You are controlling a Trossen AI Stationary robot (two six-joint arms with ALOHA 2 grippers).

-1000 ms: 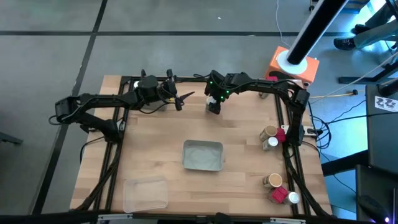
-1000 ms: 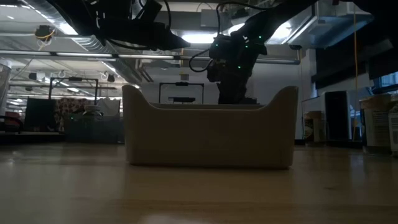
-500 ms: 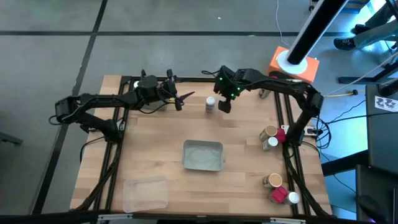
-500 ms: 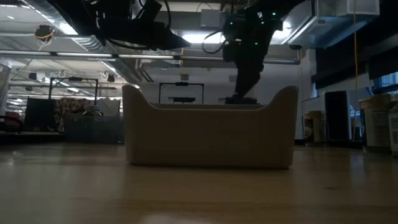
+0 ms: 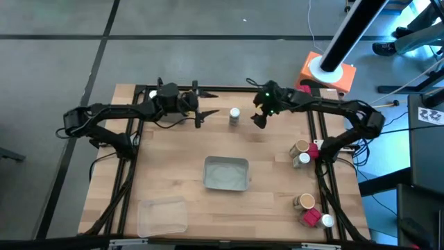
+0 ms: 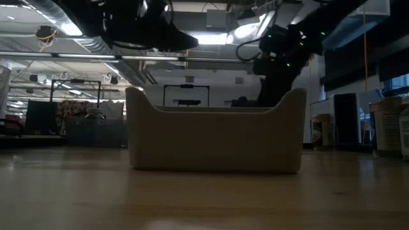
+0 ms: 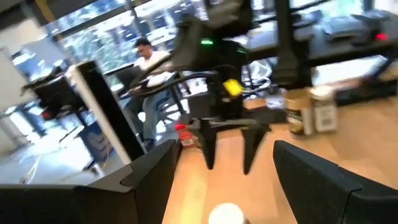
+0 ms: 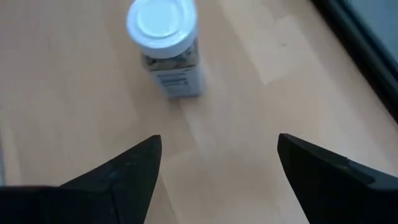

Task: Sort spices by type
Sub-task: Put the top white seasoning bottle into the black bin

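Note:
A white-capped dark spice jar (image 5: 234, 115) stands upright on its base near the table's far edge, between my two grippers; it also shows in the right wrist view (image 8: 166, 46). My right gripper (image 5: 258, 121) hangs open and slanting down just to the jar's right, with nothing between its fingers. My left gripper (image 5: 207, 116) points level at the jar from its left, open and holding nothing. More spices stand along the right edge: a tan-lidded jar, a white-capped jar and a red one (image 5: 303, 153), and a similar group (image 5: 311, 210) nearer the front.
A grey tray (image 5: 226, 173) sits mid-table and fills the low view (image 6: 214, 144). A clear tray (image 5: 162, 217) lies at the near left. Bare wood lies between the trays and the far edge. An orange-based stand (image 5: 327, 71) is beyond the table's far right corner.
My right gripper, which stood over the jar's place a second ago, has drawn away toward the table's right edge with its fingers open. The white-capped jar is left standing upright where the gripper was. My left gripper has turned slightly in place.

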